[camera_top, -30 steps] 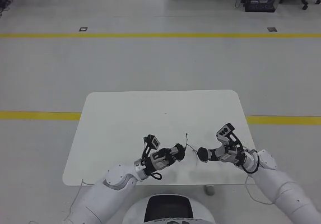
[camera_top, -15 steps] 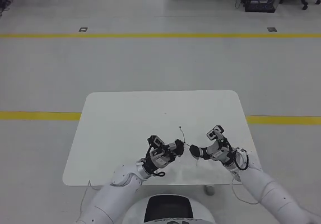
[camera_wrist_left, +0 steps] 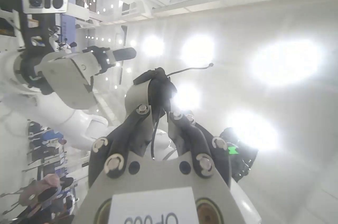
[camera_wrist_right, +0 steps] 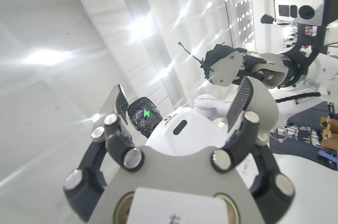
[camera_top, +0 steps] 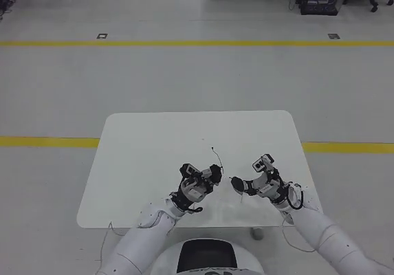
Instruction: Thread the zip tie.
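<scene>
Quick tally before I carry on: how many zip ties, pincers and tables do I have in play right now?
Zip tie: 1, black, thin
Pincers: 2, the left pincer shut on the zip tie, the right pincer open and empty
Table: 1, white
Total: 4

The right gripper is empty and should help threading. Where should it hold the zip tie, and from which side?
Probably the bare stretch of the zip tie sticking out past the shut left gripper, just short of its small head; the rest is clamped there. Bring the open right gripper in from the robot's right, closing across the thin strand.
</scene>
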Available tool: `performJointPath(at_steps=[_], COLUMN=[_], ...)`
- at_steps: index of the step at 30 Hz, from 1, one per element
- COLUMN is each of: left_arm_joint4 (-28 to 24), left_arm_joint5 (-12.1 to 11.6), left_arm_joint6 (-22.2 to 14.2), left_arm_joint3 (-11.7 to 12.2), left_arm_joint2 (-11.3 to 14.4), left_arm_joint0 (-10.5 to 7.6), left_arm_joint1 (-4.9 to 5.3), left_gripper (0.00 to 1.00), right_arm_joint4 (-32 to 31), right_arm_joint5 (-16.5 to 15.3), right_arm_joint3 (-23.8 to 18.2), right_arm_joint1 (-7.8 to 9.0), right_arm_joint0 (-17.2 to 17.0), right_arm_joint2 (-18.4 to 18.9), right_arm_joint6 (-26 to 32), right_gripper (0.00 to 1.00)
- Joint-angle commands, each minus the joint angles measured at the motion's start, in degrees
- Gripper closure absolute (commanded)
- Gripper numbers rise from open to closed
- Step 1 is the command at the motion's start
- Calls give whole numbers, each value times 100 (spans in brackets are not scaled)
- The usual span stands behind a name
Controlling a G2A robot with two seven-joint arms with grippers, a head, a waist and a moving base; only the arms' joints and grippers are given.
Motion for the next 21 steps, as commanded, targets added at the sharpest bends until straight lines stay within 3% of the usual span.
performJointPath(at_steps=[1,5,11,13,21], left_arm_joint4=[17,109,396,396,396], left_arm_joint5=[0,0,0,0,0], left_arm_joint6=[-133,-395,-705,-705,-705], left_arm_joint3=[7,82,291,291,291], left_arm_joint2=[-93,-294,-481,-481,-481], left_arm_joint0=[17,64,90,90,90], left_arm_joint1=[-69,-232,-473,-473,-473], left_gripper=[100,100,100,100,100], right_arm_joint4=[102,276,295,265,112], right_arm_joint5=[116,390,558,589,657], right_arm_joint3=[10,-67,28,85,311], right_arm_joint1=[-45,-138,-271,-315,-496], right_arm_joint0=[5,23,109,146,281], right_arm_joint2=[-16,-71,-155,-196,-341], right_arm_joint6=[82,82,82,82,82], right_gripper=[0,3,41,51,58])
